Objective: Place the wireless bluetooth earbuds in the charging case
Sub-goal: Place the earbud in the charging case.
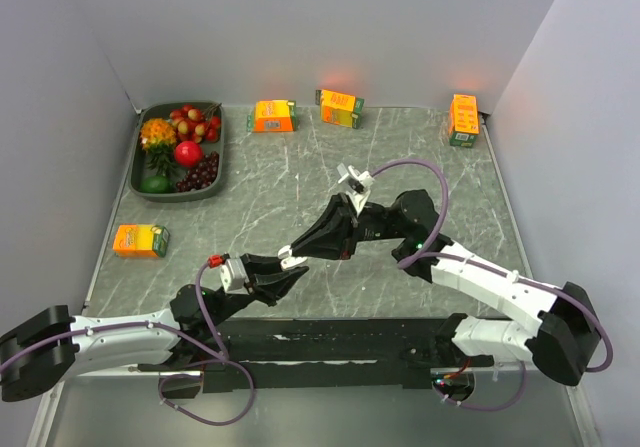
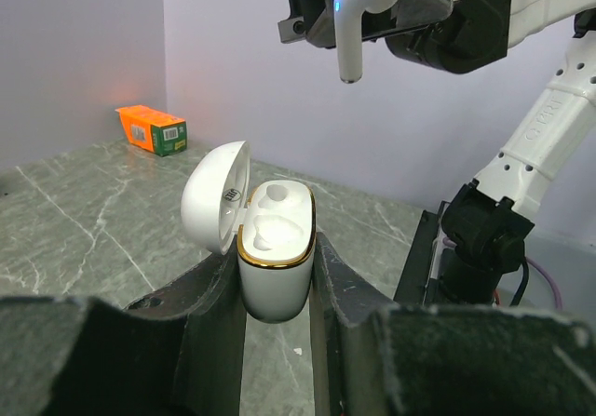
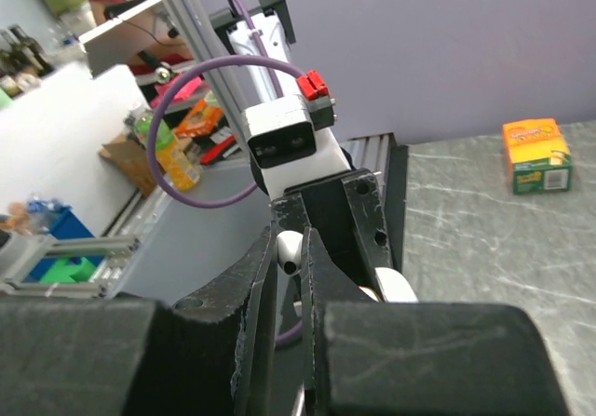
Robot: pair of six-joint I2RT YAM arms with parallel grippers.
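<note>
Nearest to me, my left gripper [image 2: 277, 290] has its jaws closed on the sides of the white charging case [image 2: 277, 267], holding it upright well above the grey marbled table [image 1: 400, 157]. The case's lid [image 2: 216, 197] is swung open to the left, and the gold-rimmed top faces up. I see a white rounded shape in the nearer well, but I cannot tell whether it is an earbud. Directly above the open case, and clear of it, my right gripper [image 3: 291, 272] pinches one white earbud [image 2: 358, 16] in narrow jaws, stem pointing down; a small blue light shows on the bud. From overhead the two grippers meet near the front middle of the table, the right one [image 1: 297, 255] just beyond the left [image 1: 290, 279]. Further out on the left lies an orange carton [image 1: 140, 240]. Beyond that, at the back left, sits a dark tray [image 1: 180, 196] of fruit [image 1: 187, 152]. Three more orange cartons [image 1: 340, 107] stand along the far edge.
</note>
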